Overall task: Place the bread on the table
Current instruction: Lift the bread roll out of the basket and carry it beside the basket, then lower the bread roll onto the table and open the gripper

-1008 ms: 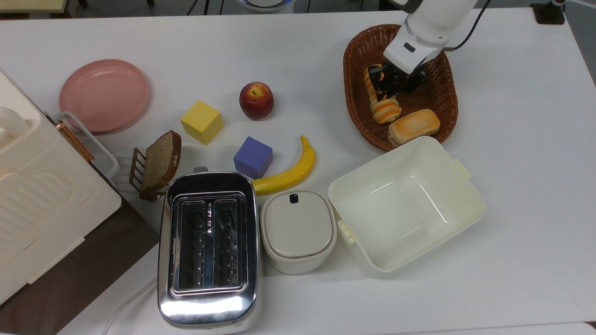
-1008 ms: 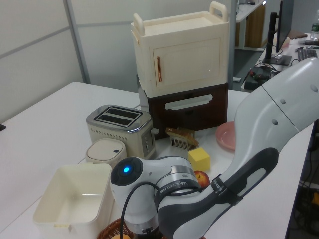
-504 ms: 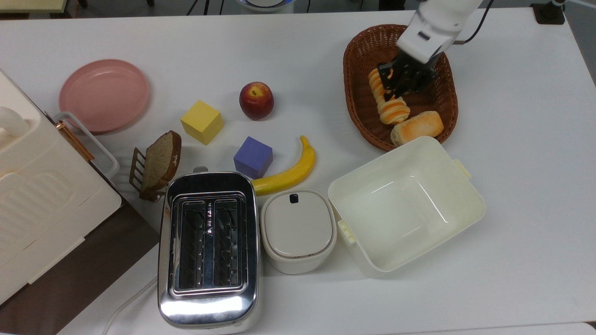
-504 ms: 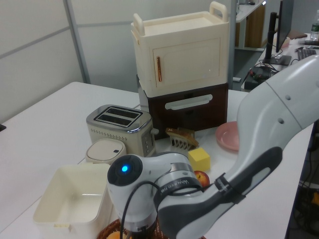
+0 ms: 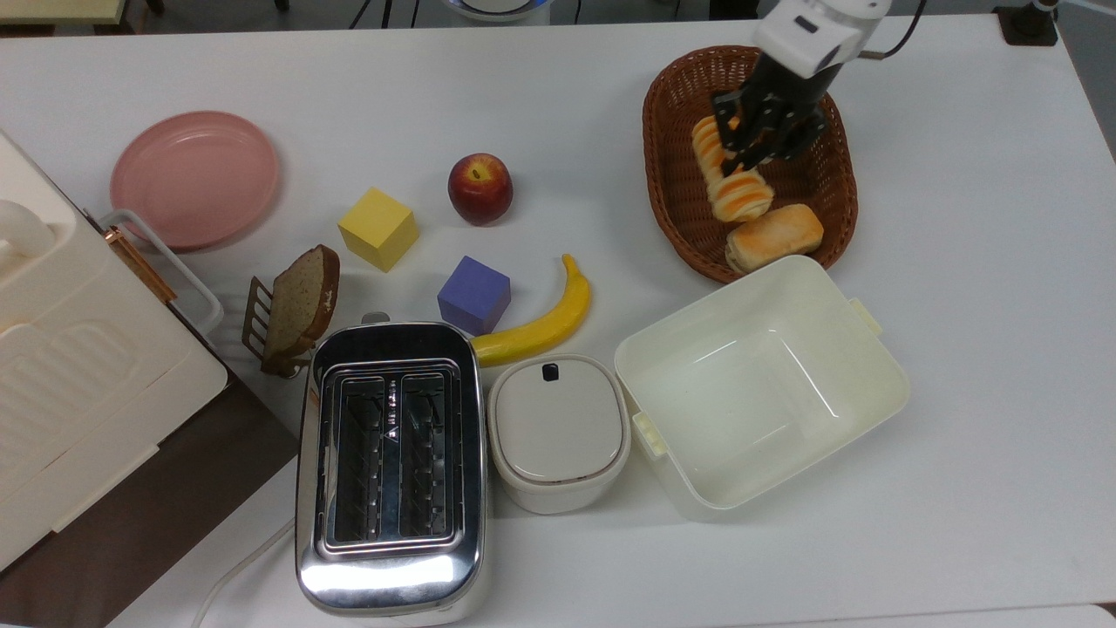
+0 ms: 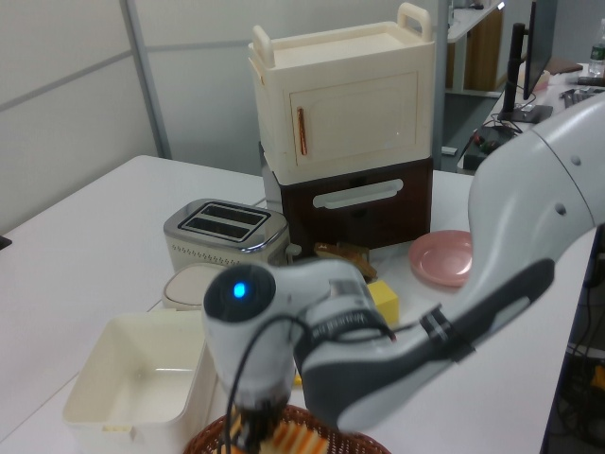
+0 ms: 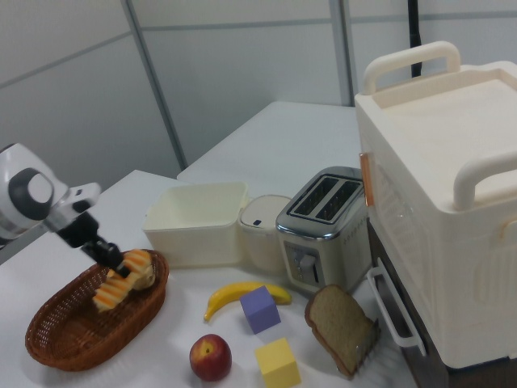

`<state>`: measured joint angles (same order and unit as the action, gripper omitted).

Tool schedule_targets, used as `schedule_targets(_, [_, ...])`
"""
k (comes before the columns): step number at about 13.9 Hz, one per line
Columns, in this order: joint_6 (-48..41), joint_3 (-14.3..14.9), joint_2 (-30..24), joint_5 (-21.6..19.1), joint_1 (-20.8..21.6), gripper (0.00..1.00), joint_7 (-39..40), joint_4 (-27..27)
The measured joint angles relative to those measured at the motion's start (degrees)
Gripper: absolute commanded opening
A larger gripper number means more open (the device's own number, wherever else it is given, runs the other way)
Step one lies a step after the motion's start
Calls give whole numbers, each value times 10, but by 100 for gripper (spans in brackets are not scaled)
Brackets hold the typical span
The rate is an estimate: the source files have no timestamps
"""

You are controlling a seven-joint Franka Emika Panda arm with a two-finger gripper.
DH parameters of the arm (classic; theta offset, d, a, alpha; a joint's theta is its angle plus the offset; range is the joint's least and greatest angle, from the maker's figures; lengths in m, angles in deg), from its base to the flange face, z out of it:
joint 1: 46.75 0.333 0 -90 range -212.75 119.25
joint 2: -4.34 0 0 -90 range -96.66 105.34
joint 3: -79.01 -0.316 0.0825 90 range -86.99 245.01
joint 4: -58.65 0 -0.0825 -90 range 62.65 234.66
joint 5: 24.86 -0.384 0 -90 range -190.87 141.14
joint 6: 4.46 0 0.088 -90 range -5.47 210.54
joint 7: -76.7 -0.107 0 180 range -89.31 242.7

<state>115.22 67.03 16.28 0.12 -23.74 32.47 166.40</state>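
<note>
The bread (image 5: 737, 187), a ridged loaf striped orange and cream, hangs tilted over the brown wicker basket (image 5: 656, 131). My gripper (image 5: 743, 146) is shut on its upper half. In the right view the bread (image 7: 119, 284) is lifted clear of the basket floor, with the gripper (image 7: 111, 260) clamped on it from above. The left view has the gripper (image 6: 253, 430) and a bit of the bread (image 6: 295, 441) at the bottom edge, under the arm. The white table (image 5: 968, 262) stretches wide to the top view's right of the basket.
A golden bun (image 5: 774, 235) lies in the basket. A cream tub (image 5: 881, 375) stands open just below it in the top view. Banana (image 5: 540, 327), apple (image 5: 479, 187), yellow and purple cubes, lidded pot (image 5: 558, 432), toaster (image 5: 388, 462), toast rack and pink plate (image 5: 193, 177) lie to the top view's left.
The gripper has risen with the bread in its grasp, drifting toward the top view's upper right. The loaf has come up off the basket floor, and the bun shifted slightly.
</note>
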Motion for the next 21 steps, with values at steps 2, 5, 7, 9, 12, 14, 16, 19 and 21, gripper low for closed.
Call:
schedule_targets(2, [0, 34, -2, 3, -18, 4, 4, -15])
schedule_targets(5, [0, 94, -17, 3, -49, 4, 42, -31])
schedule_targets(7, [0, 127, -27, 3, -63, 4, 70, -32])
schedule_targets(9, [0, 139, -30, 3, -73, 4, 84, -31])
schedule_targets(12, [0, 136, -30, 3, -71, 4, 86, -26])
schedule_targets(14, [0, 132, -30, 3, -67, 4, 86, -22])
schedule_targets(16, [0, 131, -30, 3, -63, 4, 86, -22])
schedule_targets(19, [0, 117, -30, 3, -62, 13, 86, -22])
schedule_targets(21, [0, 110, -30, 3, -62, 77, 86, -20])
